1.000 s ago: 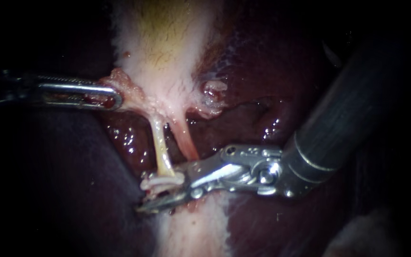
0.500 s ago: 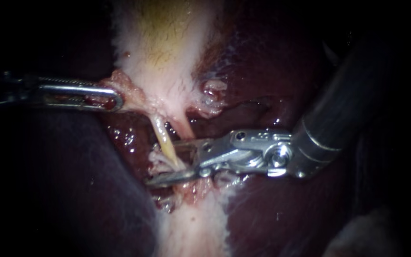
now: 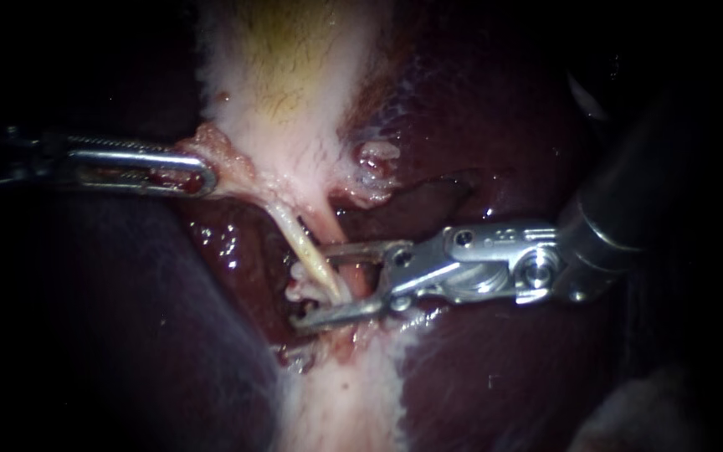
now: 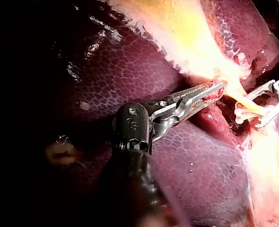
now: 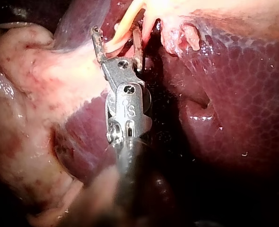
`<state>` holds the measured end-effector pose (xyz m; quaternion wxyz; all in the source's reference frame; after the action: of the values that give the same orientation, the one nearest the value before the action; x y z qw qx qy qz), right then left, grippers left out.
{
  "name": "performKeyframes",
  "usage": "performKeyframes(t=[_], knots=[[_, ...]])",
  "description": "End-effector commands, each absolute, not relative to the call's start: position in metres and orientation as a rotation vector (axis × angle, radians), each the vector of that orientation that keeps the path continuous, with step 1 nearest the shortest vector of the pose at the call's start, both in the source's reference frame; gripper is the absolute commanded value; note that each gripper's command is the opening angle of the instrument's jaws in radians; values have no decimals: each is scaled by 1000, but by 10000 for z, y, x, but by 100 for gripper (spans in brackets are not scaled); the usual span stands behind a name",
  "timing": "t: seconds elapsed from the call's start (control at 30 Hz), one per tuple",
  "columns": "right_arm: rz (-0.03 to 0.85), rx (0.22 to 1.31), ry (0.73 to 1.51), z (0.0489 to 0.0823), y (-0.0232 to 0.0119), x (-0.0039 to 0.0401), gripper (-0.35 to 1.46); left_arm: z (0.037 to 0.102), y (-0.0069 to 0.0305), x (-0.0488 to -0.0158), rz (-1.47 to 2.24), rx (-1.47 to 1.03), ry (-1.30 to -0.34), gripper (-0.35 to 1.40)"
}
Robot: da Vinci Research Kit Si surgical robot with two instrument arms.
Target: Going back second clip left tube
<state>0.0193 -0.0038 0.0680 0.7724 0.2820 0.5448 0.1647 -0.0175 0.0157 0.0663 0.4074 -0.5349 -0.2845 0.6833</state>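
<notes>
My left instrument (image 3: 201, 174) comes in from the left, its jaws shut on the tissue at the gallbladder's (image 3: 282, 75) narrow end. From there the yellowish left tube (image 3: 301, 241) slants down to a white clip (image 3: 299, 285). My right instrument (image 3: 318, 286) reaches in from the right with its jaws open, one on each side of the left tube beside the clip. A pinker right tube (image 3: 325, 224) runs just behind. The left wrist view shows my left instrument (image 4: 214, 91), the clip (image 4: 242, 113) and my right instrument (image 4: 268, 105). In the right wrist view the open right instrument (image 5: 116, 32) straddles the tube (image 5: 122, 33).
Dark red liver (image 3: 504, 368) lies on both sides of a pale fatty band (image 3: 340, 402) running down below the tubes. A small whitish stump (image 3: 376, 155) sits on the liver to the right of the gallbladder's neck. Wet tissue glistens under the left tube.
My right instrument has drawn back to the right and upward. The clipped lower end of the left tube has shifted up and right with it. My left instrument has held still.
</notes>
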Motion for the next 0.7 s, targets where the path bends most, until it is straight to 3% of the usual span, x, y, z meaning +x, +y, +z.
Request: performKeyframes(t=[0.03, 0.7], knots=[[356, 612, 1181, 679, -39, 193, 50, 662, 158, -175, 1723, -1349, -718, -35], [295, 649, 1180, 706, -69, 236, 50, 664, 156, -177, 1723, -1349, -716, -35]])
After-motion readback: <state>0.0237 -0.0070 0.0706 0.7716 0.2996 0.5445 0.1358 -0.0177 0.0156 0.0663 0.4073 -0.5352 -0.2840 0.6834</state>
